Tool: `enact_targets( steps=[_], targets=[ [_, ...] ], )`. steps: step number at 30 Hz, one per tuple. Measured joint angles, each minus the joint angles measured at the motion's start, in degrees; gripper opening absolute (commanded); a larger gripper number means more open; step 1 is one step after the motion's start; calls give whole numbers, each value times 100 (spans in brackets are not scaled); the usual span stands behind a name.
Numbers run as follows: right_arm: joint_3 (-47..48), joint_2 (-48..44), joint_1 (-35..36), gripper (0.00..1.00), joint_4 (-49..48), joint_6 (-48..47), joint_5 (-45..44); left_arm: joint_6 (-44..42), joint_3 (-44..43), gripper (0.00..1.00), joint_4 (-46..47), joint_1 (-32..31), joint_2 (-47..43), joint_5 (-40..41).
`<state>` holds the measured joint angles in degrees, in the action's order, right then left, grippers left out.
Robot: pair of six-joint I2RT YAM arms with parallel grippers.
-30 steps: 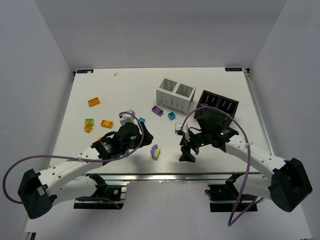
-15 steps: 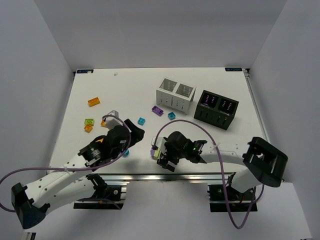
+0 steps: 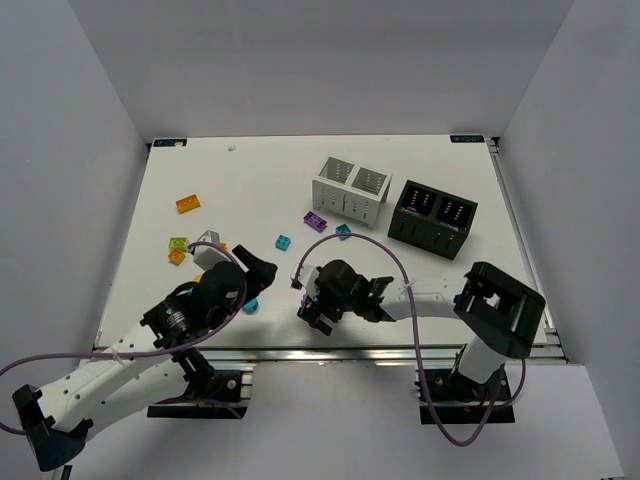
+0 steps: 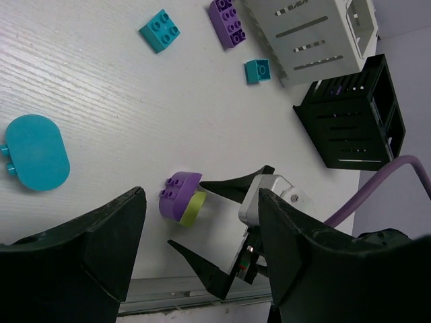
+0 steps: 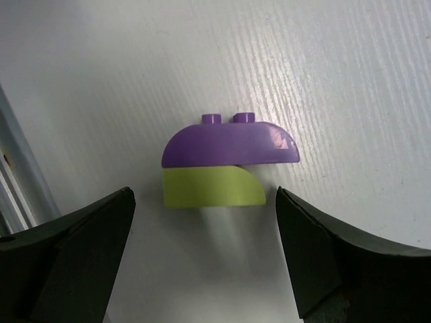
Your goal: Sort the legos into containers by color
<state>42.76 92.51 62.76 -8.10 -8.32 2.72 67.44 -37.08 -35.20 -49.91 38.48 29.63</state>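
Note:
A purple rounded lego [image 5: 229, 145] sits stacked on a lime one [image 5: 209, 187], lying on the table near the front edge. My right gripper [image 5: 203, 196] is open and straddles the pair, one finger on each side, touching neither. In the top view the right gripper [image 3: 307, 304] covers them. My left gripper [image 4: 200, 202] is open and empty, just left of them, and its view shows the purple-lime pair [image 4: 180, 196]. A cyan rounded lego [image 4: 37, 160] lies further left. The white container [image 3: 350, 187] and the black container [image 3: 432, 218] stand at the back right.
Loose legos lie mid-table: a purple one [image 3: 316, 221], two cyan ones [image 3: 283, 242] [image 3: 343, 230], orange ones [image 3: 187, 203] [image 3: 177, 256] and a lime one [image 3: 179, 243]. The table's front rail [image 3: 330, 352] runs just in front of the right gripper.
The right arm swung left from in front of the black container and came down around the purple-lime pair. The left arm drew back toward the left.

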Motion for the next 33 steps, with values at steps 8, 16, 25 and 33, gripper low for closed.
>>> enact_targets(
  steps=[8,16,25,33],
  targets=[
    [149,258,0,86,-170,59,-87,11,0,77,-39,0,103,-2],
    [140,262,0,65,-284,-103,-17,76,85,77,-7,0,63,-46],
    [0,61,-2,9,-219,-459,291,98,293,78,271,0,133,-350],
    [-31,-1001,-518,0,199,-1128,1139,-103,511,79,907,0,409,-1008]
  ],
)
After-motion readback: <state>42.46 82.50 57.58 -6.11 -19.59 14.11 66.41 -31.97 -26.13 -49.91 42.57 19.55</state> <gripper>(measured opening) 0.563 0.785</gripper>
